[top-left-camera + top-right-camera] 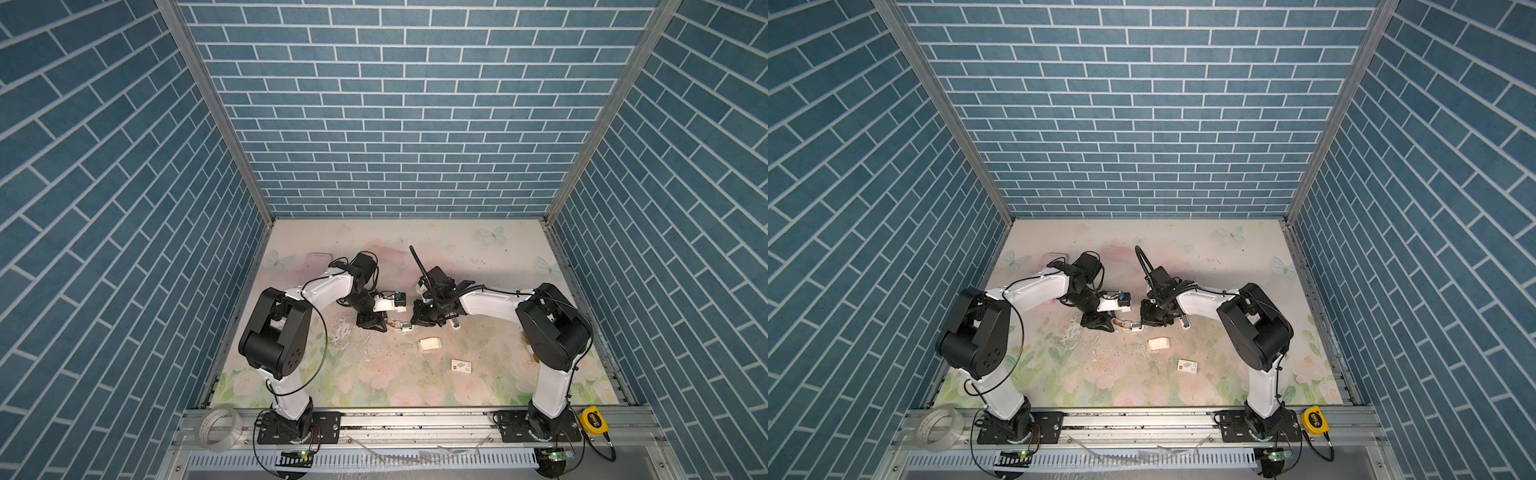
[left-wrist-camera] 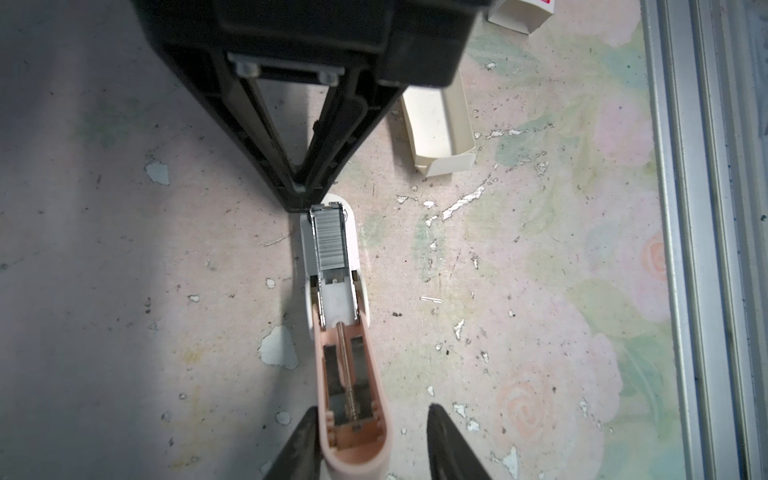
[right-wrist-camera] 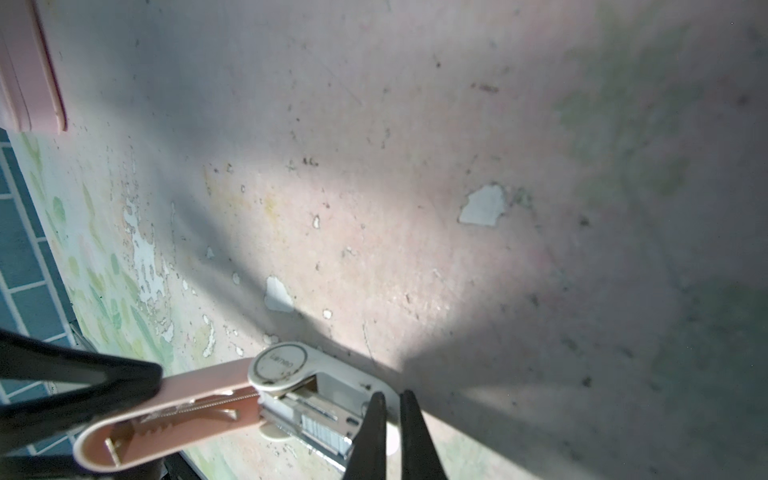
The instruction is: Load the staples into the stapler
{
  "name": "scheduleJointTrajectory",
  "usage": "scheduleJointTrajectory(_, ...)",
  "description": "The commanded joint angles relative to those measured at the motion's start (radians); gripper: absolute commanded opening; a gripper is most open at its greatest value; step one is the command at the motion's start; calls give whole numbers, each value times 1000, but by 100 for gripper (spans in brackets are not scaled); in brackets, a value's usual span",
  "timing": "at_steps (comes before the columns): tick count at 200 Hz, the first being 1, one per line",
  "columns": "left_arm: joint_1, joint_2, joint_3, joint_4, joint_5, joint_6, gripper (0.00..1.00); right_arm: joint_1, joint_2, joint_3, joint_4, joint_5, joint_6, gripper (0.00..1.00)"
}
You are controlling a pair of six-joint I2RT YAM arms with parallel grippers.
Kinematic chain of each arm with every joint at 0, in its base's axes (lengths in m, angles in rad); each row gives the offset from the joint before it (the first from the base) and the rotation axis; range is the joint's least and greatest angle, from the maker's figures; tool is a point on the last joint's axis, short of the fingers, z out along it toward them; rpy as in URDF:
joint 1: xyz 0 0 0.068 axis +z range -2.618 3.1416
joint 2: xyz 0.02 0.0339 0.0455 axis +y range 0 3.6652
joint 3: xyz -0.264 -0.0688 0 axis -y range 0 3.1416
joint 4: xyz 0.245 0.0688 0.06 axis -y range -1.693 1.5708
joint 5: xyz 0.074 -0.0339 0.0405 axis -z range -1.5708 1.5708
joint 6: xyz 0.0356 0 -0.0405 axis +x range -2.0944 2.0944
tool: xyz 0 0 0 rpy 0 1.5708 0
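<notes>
Grey staples [image 2: 330, 237] sit in the channel of the open stapler [image 2: 352, 249], toward its front end, just beside the closed tips of the right end effector [image 2: 300, 196]. At the stapler's rear, the left end effector [image 2: 372, 410] straddles the swung-back pink lid [image 2: 353, 454], jaws apart, one finger touching it. A cream tray [image 2: 440, 129] lies near the stapler's front on the worktop [image 2: 540, 332].

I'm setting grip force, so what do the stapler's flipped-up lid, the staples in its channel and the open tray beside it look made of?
The stapler lid looks like smooth matte pink plastic, with moulded ribs inside. The staples are bright grey metal, a finely ridged strip that catches the light. The tray is probably cream cardboard, with thin folded walls and a dull surface.
</notes>
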Motion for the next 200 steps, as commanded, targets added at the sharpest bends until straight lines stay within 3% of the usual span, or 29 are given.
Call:
scheduleJointTrajectory(1,2,-19,-9,-15,7,8,42,-4,-1,-9,-80,36,-4,11)
scheduleJointTrajectory(77,12,-30,-21,34,-1,-22,48,-3,-4,-3,-88,30,-12,11)
scheduleJointTrajectory(132,13,-27,-15,18,21,-22,37,-3,-14,-14,-89,24,-13,10)
scheduleJointTrajectory(200,12,-32,-16,16,28,-23,34,-2,-14,-26,-89,19,-15,10)
